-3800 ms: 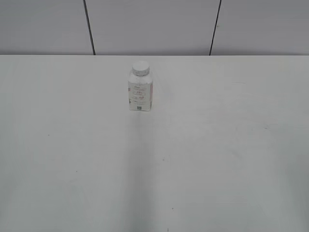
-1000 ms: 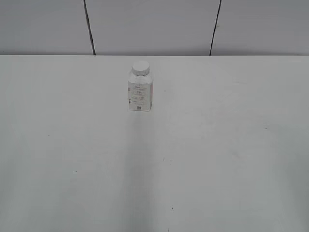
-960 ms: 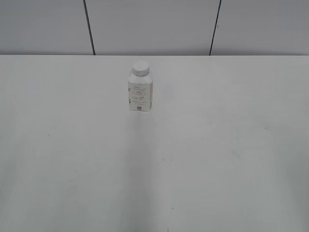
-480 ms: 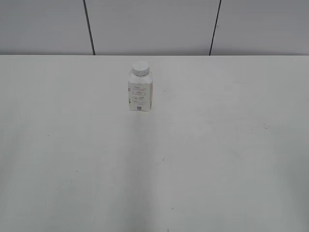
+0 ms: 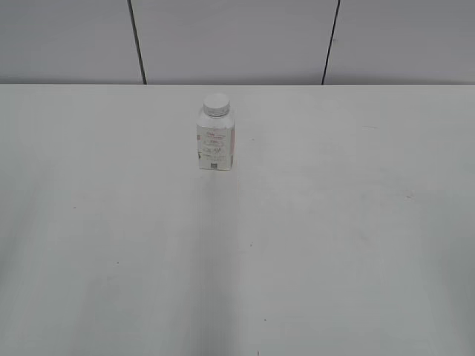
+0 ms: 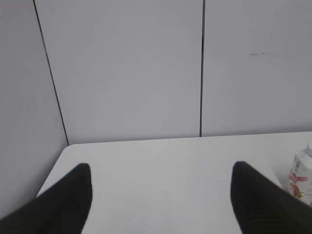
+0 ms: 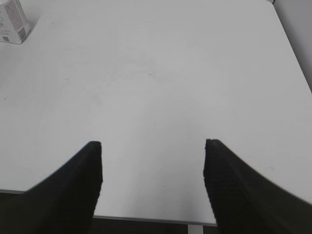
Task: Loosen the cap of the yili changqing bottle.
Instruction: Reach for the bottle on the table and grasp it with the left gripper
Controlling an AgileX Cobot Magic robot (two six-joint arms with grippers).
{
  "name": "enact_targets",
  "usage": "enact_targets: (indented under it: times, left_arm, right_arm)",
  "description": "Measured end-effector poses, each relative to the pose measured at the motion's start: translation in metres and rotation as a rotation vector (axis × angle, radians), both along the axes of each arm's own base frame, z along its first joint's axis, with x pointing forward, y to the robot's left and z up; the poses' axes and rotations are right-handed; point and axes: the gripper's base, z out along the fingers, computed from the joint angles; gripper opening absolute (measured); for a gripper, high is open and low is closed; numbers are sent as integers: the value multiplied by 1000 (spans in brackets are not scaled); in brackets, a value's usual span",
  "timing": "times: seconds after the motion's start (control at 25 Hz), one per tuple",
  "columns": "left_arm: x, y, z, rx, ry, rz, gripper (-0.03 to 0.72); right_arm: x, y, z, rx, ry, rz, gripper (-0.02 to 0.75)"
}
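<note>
The yili changqing bottle [image 5: 216,142] stands upright on the white table [image 5: 312,237], toward the back and a little left of centre. Its white ribbed cap [image 5: 217,104] sits on the neck. Neither gripper shows in the exterior view. In the left wrist view my left gripper [image 6: 160,168] is open and empty, with the bottle [image 6: 302,176] at the far right edge. In the right wrist view my right gripper [image 7: 152,144] is open and empty over the table's near edge, with the bottle's lower part [image 7: 13,22] at the top left corner.
Grey wall panels [image 5: 237,41] with dark vertical seams stand behind the table. The table's left corner [image 6: 68,146] shows in the left wrist view. The table's front edge [image 7: 151,220] and right edge [image 7: 292,53] show in the right wrist view.
</note>
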Motion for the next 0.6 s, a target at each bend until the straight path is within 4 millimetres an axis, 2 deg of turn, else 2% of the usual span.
enact_targets:
  times: [0.16, 0.6]
  left_arm:
    - [20, -1, -9, 8, 22, -15, 522]
    - [56, -4, -8, 27, 3, -50, 507]
  right_arm:
    - [0, 0, 0, 0, 0, 0, 519]
    - [0, 0, 0, -1, 0, 0, 519]
